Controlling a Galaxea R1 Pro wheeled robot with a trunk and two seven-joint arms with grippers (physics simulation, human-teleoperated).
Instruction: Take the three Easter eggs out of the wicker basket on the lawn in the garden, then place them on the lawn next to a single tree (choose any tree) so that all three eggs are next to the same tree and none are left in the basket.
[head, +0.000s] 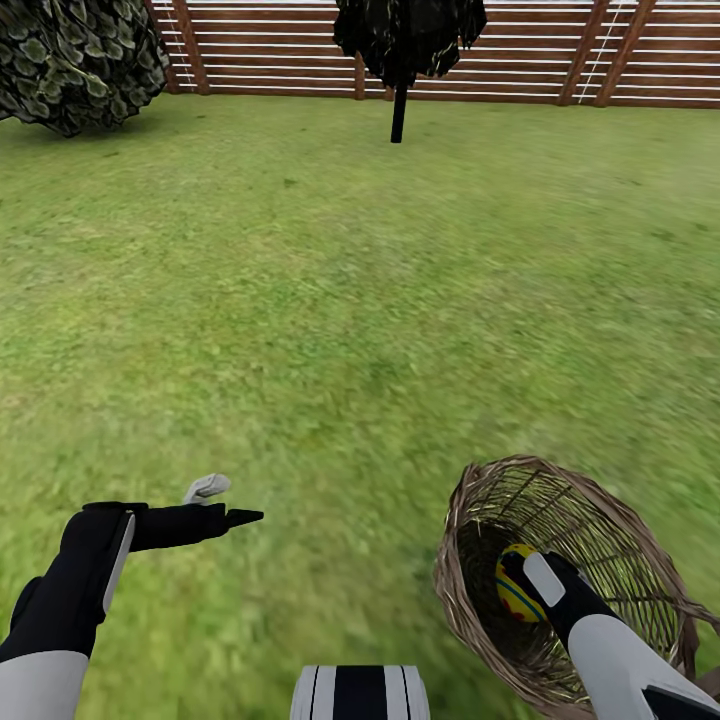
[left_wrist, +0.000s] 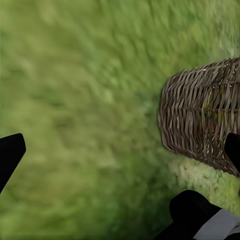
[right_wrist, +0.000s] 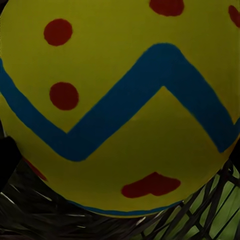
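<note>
Right pincer (head: 530, 583) inside wicker basket (head: 600, 520) against Easter egg (head: 515, 585), grip indeterminate; left pincer (head: 225, 502) open over lawn (head: 350, 300); no lettering legible.

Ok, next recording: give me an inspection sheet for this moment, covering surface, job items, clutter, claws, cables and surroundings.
Surface: mottled green grass lawn, flat.
Job's things: brown woven-twig wicker basket on the grass at the robot's right, mouth tipped toward the robot; one yellow egg with red dots and a blue zigzag band inside it. Other eggs: cannot tell.
Clutter: nothing seen.
Claws: right claw reaches into the basket, right at the egg; whether it grips cannot be told. Left claw hovers over bare grass, fingers spread, holding nothing.
Cables: nothing seen.
Surroundings: slatted wooden fence along the far edge; dark narrow-trunked tree before it; leafy bush at far left.
</note>
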